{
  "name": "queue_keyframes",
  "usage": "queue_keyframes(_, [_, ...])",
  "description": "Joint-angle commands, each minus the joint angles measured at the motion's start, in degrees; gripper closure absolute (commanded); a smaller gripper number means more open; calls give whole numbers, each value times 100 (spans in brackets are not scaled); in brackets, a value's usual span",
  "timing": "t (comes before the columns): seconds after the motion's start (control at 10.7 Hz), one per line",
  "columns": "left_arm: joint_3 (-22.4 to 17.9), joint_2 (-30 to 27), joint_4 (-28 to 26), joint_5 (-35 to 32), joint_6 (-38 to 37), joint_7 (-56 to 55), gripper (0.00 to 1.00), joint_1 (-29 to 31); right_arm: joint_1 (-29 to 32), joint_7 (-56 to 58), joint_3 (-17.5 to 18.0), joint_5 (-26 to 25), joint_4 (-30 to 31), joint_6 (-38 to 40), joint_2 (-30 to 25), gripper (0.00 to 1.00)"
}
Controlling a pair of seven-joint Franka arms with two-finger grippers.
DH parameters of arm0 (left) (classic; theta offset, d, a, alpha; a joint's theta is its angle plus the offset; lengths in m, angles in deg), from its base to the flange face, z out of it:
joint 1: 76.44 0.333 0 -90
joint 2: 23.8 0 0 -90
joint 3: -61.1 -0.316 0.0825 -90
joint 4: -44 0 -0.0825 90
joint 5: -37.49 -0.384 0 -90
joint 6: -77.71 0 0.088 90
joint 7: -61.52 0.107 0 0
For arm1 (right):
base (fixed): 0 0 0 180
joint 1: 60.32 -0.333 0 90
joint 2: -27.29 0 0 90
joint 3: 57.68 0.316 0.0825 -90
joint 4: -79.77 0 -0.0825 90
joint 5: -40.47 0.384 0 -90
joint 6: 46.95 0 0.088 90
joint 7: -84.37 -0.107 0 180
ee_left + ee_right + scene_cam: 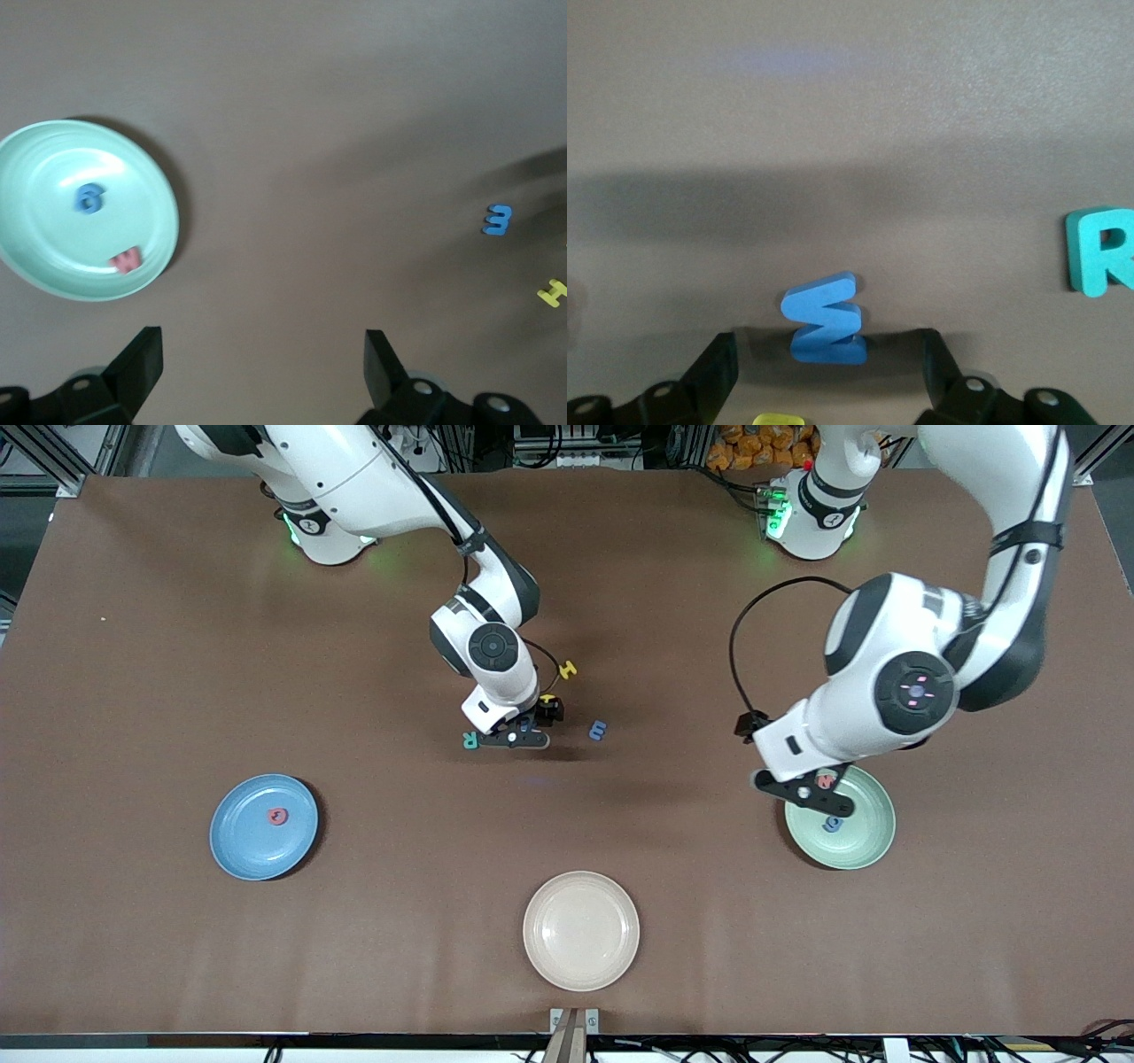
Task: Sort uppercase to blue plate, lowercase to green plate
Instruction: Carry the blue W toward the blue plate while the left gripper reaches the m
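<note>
Brown matte surface (177,646), flat, two white arms based along one long edge. Three round shallow plates, plain and smooth: blue plate (239,841) toward the right arm's end, green plate (864,841) toward the left arm's end, cream plate (580,930) close to the middle of the edge nearest the front camera.

Eight small foam letters, flat-cut and thick-edged. No brand or label can be read; the letters are the only writing.
- On blue plate: one, red Q (277,816).
- On green plate: two, blue g (833,824) and red m (826,781), the m near the rim under the left hand.
- On bare surface, mid-area: five. Yellow H (567,669), yellow h (548,699), blue m (598,731) that reads like a sideways E, teal R (469,740), blue M (824,319).

Right hand (827,350) is low over the cluster, fingers spread and straddling the blue M with a gap on each side, not clenched on it. The M sits tilted, one edge raised off the surface. Teal R lies just beside it, toward the right arm's end; yellow h is tucked right by the hand, partly hidden.

Left hand (261,350) hangs over the green plate's rim, released, fingers wide, nothing between them.
</note>
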Motion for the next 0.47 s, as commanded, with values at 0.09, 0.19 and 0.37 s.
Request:
queue_keyframes(0.09, [325, -177, -905, 52, 1203, -71, 0, -190, 23, -156, -55, -95, 49, -96, -31, 100])
queue_keyframes(0.19, [370, -55, -959, 43, 1459, -63, 0, -216, 14, -156, -124, -95, 49, -114, -31, 100])
queue_keyframes(0.37, [449, 165, -951, 52, 1532, -71, 0, -400, 75, -165, -134, -87, 49, -114, -31, 100])
